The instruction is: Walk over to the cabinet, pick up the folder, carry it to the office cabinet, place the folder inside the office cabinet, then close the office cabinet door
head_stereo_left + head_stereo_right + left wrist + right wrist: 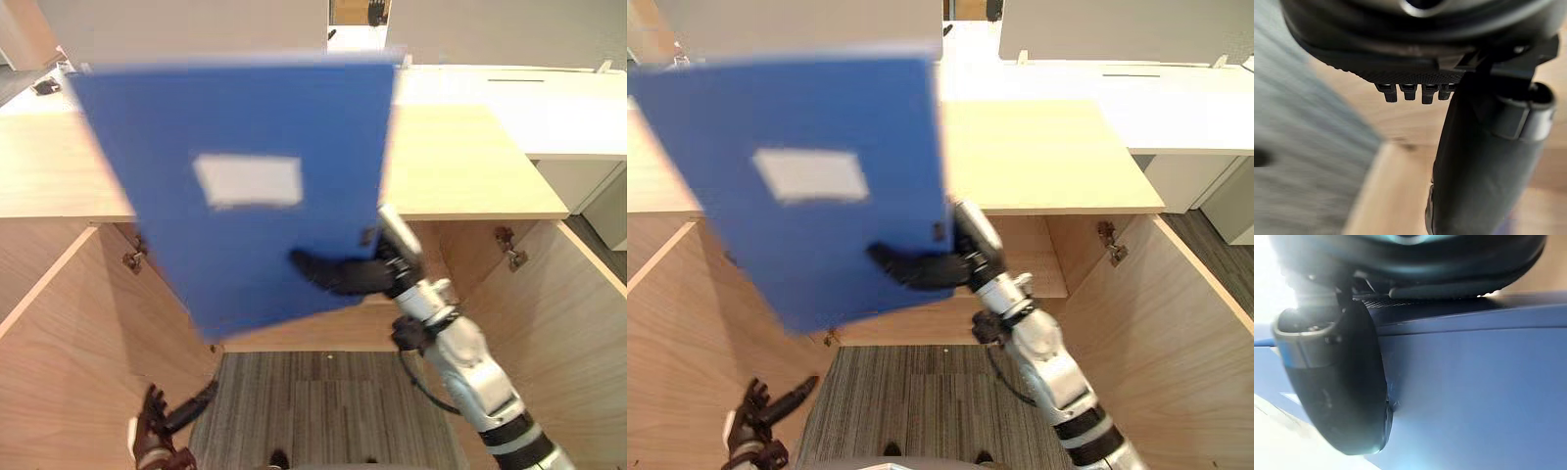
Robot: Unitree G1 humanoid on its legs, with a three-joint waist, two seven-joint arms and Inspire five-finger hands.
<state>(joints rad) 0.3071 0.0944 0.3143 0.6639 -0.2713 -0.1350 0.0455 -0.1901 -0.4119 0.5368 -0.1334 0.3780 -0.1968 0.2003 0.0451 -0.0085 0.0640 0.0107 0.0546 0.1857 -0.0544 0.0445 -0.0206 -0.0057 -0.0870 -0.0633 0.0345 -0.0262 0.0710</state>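
left eye view: you've got the blue folder (245,191) up in the air in front of the open office cabinet (470,166), its right edge pinched by the right hand (358,274), thumb across the front cover. both cabinet doors (69,362) stand swung wide, grey carpet (323,401) between them. the left hand (162,421) hangs low by the left door, fingers loose and holding nothing.

right eye view: same scene. the folder is tilted, above the cabinet opening and not inside it.

left wrist view: fingers and thumb are relaxed, with nothing between them and wood panel past them.

right wrist view: the thumb presses flat on the blue cover and the fingers go behind it, so you're clamped on the folder.

progress, judging from this: pickup looks done and the carry about finished, since you're right at the opening. what's left is lowering the folder into the cabinet, letting go, then shutting the door. the folder sits high, so it probably needs to come down and forward.
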